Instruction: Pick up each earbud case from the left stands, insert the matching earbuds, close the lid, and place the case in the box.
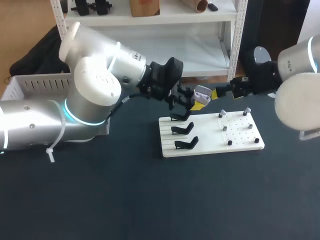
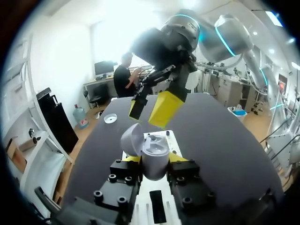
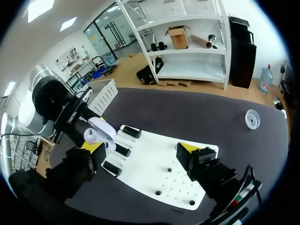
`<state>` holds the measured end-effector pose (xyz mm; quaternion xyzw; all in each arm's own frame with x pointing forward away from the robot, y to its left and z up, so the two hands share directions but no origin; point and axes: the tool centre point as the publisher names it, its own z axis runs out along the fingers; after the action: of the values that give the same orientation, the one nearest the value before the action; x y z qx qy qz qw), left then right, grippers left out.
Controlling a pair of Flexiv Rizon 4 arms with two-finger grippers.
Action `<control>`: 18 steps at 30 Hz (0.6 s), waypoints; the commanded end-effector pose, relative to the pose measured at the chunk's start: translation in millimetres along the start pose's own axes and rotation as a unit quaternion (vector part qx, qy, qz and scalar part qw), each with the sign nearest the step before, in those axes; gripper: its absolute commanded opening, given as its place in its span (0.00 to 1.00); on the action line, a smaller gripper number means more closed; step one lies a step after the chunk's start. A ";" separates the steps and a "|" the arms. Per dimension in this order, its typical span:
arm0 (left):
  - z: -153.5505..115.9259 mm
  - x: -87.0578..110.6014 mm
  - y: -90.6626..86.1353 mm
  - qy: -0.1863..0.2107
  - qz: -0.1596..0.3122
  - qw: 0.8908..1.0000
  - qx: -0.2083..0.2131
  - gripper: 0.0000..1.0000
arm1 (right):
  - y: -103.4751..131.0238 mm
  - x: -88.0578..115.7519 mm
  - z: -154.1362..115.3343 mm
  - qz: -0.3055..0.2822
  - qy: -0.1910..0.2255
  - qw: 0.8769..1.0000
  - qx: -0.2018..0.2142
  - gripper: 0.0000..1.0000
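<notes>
Holding pale grey rounded plastic earbud case (image 1: 202, 92) in left hand (image 2: 154, 158), yellow fingertips clamped on both sides of case body, hinged lid tipped open. Found case raised off dark table (image 1: 150, 200), just past far edge of flat white plastic board (image 1: 205, 136), nearer board's stand side than its peg side. Found right hand (image 3: 140, 148) spread wide, nothing seen between fingers, hovering close in front of case, also over board's far edge.

Noted on board: three black stands (image 1: 182, 129) along one side, apparently all bare. Noted small grey earbuds (image 1: 222, 114) on pegs across opposite side.

Judged step in hand: loading earbuds. Saw none inside case, though pockets poorly visible.

For doing it well:
- Steady left hand, with case opening turned toward right hand.
- Pick one earbud from board's peg side with a narrow, centred pinch.
- Check which pocket it matches before approaching.
- Enter straight along pocket axis, and release only once seated.
- Avoid brushing open lid, which would likely swing shut or twist case in grip.
- Leave lid closing until both earbuds seated.
</notes>
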<state>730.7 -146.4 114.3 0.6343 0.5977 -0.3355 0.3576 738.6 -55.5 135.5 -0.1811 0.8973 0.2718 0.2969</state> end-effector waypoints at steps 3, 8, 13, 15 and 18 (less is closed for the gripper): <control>-15.3 -1.6 4.6 -0.068 -0.022 0.997 0.000 0.00 | -7.7 7.2 -25.8 -0.026 0.022 0.997 0.065 1.00; -30.1 -11.8 9.5 -0.113 -0.050 0.992 -0.016 0.00 | -22.0 13.4 -36.2 -0.027 0.049 0.992 0.112 1.00; -38.3 -16.8 11.6 -0.126 -0.057 0.990 -0.023 0.00 | -35.0 21.7 -41.9 -0.010 0.057 0.991 0.122 1.00; -38.3 -16.8 11.6 -0.126 -0.057 0.990 -0.023 0.00 | -38.7 24.7 -42.3 -0.007 0.060 0.990 0.124 1.00; -38.3 -16.8 11.6 -0.126 -0.057 0.990 -0.023 0.00 | -41.9 29.6 -42.0 -0.005 0.073 0.989 0.132 1.00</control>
<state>745.5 -124.0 149.8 0.5466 0.5902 -0.4207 0.4194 722.7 -118.1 128.8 -0.1734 0.9369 0.1737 0.2488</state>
